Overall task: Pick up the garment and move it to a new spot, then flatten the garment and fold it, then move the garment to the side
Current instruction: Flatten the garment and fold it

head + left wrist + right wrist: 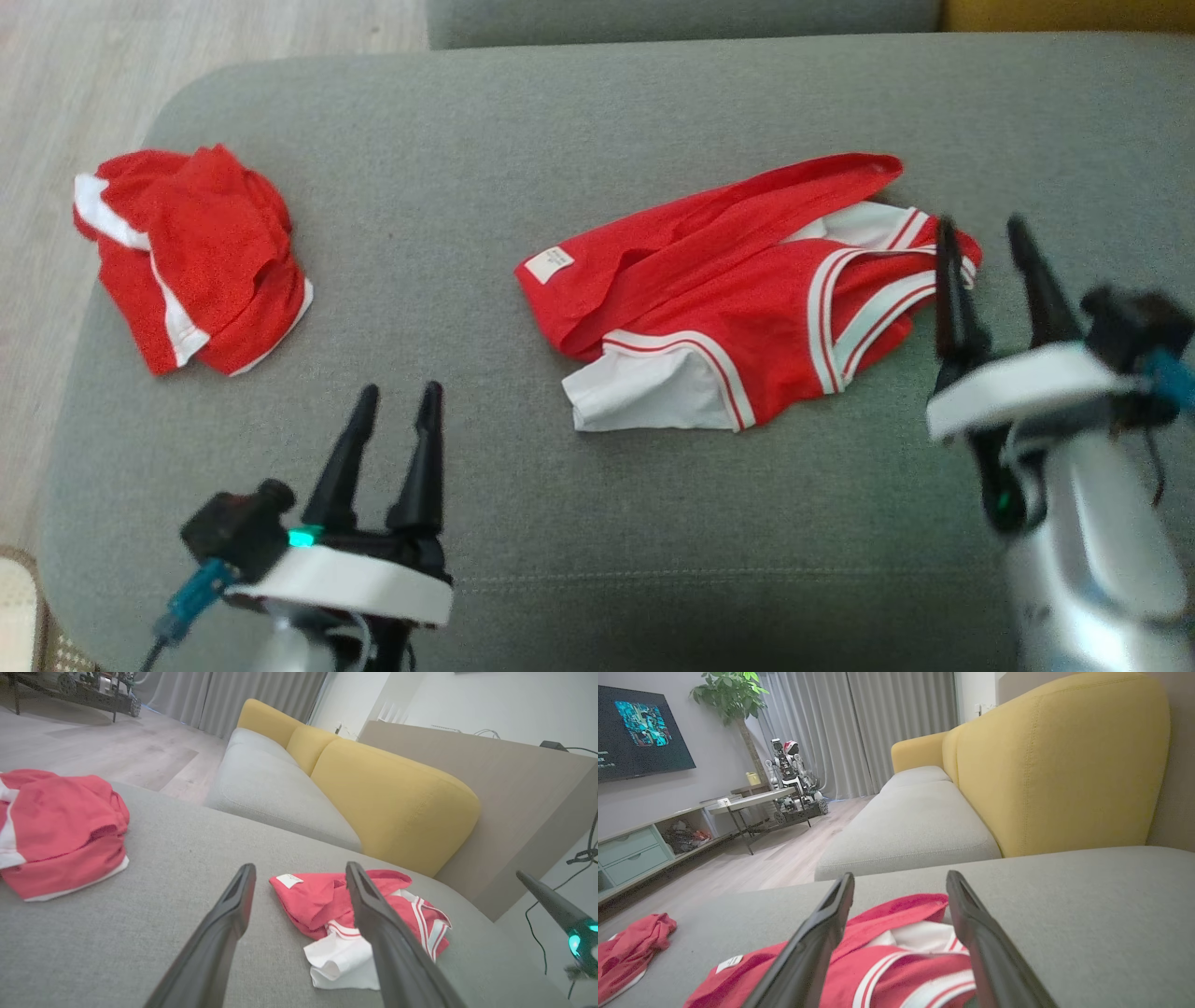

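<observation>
The red sports jersey with white striped trim (728,308) lies rumpled on the grey fabric sofa cushion (560,560), right of centre. My right gripper (980,229) hangs at its striped end, fingers wide apart and empty, placed, I judge, for flattening. My left gripper (401,390), fingers equally spread and empty, waits well apart, between the jersey and a second red-and-white garment (196,257).

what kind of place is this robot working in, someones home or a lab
Most likely a home living room: a grey sofa with yellow back cushions, a television on the wall above a low cabinet, and a potted plant beside full-length curtains.
</observation>
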Tool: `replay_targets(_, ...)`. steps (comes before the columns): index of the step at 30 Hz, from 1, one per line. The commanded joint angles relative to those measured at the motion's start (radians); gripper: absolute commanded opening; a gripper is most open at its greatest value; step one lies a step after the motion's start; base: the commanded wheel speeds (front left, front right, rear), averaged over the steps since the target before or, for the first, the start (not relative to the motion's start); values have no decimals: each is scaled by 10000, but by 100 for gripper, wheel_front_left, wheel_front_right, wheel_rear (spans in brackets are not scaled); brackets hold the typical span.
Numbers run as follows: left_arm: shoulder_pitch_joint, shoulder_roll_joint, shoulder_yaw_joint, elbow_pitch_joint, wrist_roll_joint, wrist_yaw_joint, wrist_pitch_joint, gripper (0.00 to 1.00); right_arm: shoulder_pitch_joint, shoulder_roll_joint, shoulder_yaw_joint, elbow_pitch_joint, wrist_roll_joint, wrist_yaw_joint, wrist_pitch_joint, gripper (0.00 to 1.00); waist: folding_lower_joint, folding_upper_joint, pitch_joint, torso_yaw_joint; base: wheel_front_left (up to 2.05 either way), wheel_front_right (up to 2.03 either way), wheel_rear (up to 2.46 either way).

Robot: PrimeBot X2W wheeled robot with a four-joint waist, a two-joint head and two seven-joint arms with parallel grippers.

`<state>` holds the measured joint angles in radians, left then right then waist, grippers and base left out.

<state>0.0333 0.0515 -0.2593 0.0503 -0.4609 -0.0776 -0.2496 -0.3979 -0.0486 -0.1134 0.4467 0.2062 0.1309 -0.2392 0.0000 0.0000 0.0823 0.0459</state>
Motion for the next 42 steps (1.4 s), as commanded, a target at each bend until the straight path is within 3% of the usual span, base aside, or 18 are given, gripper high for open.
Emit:
replay_targets(1,-586,-13,419,-395,-44,94,-122,100,145,-19,391,-532,143,-2,-114,100,0,0,-83,-89,0,0,0)
replay_targets(4,-678,-13,686,-424,-16,93,-122,100,1023,-18,1038,-1481,354,-2,-187,100,0,0,-156,-208,0,0,0)
replay_targets(9,-629,-13,831,-362,25,51,-122,100,2427,-18,1635,-2705,-844,-2,-220,100,0,0,-203,-293,0,0,0)
replay_targets(14,-329,-13,756,-126,15,179,-122,100,3249,-17,1766,-3263,-498,-2,-223,100,0,0,-245,-400,0,0,0)
replay_targets(33,-511,-13,786,70,348,43,-122,100,3123,-17,1539,-3273,-842,-2,-225,100,0,0,171,-314,0,0,0)
replay_targets(42,-695,-13,626,-66,430,-65,-122,100,2444,-17,1702,-2093,-780,-2,-225,100,0,0,631,-81,0,0,0)
